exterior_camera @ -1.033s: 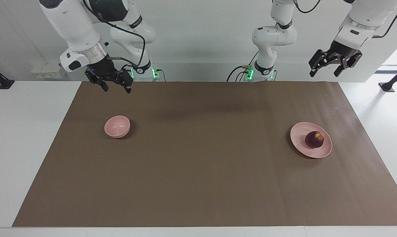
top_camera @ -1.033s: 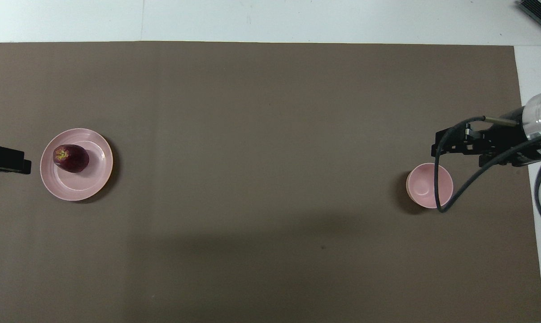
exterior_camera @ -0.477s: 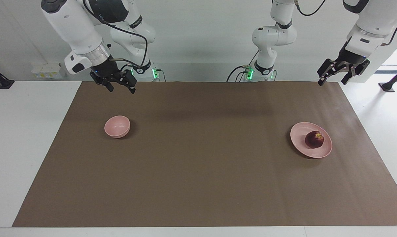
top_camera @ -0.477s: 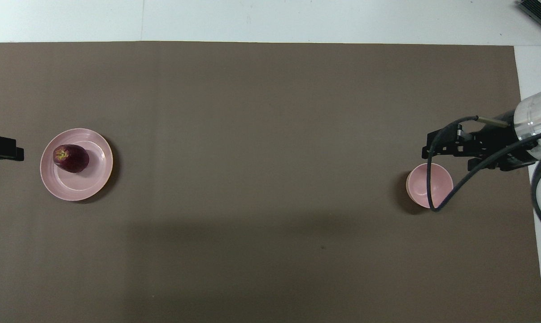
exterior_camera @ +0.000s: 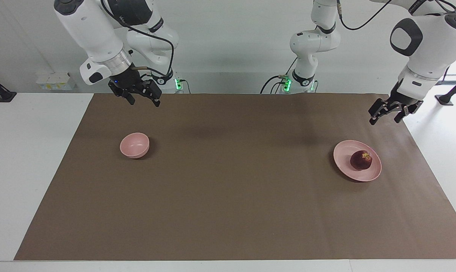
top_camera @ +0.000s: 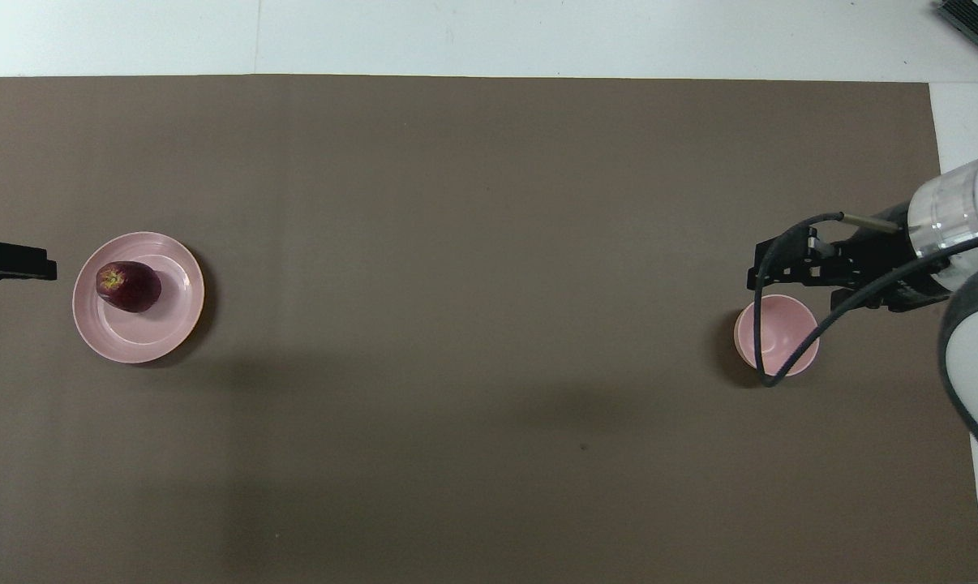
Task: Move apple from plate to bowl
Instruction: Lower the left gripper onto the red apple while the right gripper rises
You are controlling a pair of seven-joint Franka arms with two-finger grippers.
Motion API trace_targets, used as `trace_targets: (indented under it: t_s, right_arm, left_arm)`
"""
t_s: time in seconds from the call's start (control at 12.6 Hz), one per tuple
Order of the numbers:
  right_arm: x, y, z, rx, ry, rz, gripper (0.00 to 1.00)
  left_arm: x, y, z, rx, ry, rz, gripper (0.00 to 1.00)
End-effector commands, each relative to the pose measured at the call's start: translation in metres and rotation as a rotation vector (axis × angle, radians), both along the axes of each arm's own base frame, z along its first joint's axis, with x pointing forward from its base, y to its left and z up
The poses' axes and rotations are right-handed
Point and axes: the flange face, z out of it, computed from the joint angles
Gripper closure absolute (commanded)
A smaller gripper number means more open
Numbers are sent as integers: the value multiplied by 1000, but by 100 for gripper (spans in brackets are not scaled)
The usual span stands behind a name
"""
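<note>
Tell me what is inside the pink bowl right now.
Nothing: the bowl shows only its bare pink inside. In the overhead view a cable crosses part of it. The apple sits on the plate.

A brown mat [exterior_camera: 228, 196] lies flat before me and covers most of the white desk [exterior_camera: 27, 158], whose bare surface shows as strips along the mat's edges. Toward my right arm's end, a small white box [exterior_camera: 53, 80] sits at the desk's edge nearest me.
</note>
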Motion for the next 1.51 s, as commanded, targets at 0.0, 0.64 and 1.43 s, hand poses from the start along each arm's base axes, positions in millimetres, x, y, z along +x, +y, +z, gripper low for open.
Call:
trace_targets:
  t_s: [0.0,0.64,1.43]
  right_arm:
    - [-7,18,4,18,-12,-2,0]
    - [-14,68,7,5,-33,11,0]
    - [-36,155,2,-78,-52,7,0]
  left_arm:
    - [12,12,-32,0,-24,-13,0]
    - [27,3,-165,-10,5,45,0]
    - [23,-10,-205,-14,6,100,0]
